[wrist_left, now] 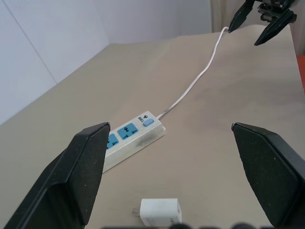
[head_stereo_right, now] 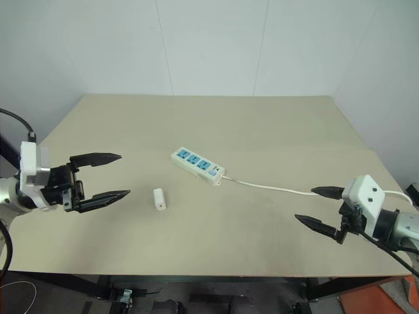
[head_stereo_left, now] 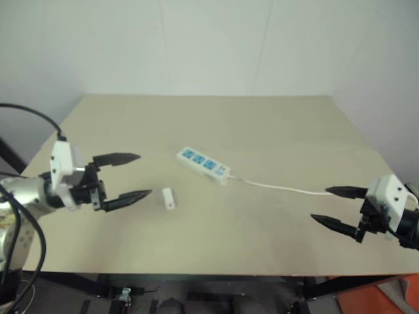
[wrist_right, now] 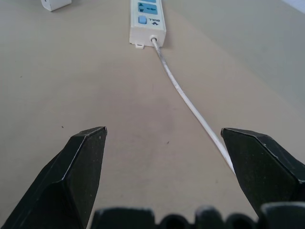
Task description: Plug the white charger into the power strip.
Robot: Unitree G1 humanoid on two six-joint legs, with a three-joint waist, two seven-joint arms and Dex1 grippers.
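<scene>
White charger (head_stereo_left: 169, 197) lies loose on the surface (head_stereo_left: 262, 131), just ahead of the left gripper (head_stereo_left: 129, 176), whose jaws stand wide and empty. The right gripper (head_stereo_left: 337, 206) is equally wide, beside the cord (head_stereo_left: 281, 188). Power strip (head_stereo_left: 203, 164) sits near. The charger looks light, rigid, smooth — best pinched across its flat sides, prongs kept free.

Bare lab: white walls (head_stereo_right: 209, 46), table (head_stereo_right: 275, 131)

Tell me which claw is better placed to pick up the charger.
Left. The open left claw hovers right beside the white charger, while the right claw sits far off near the table's edge.
</scene>
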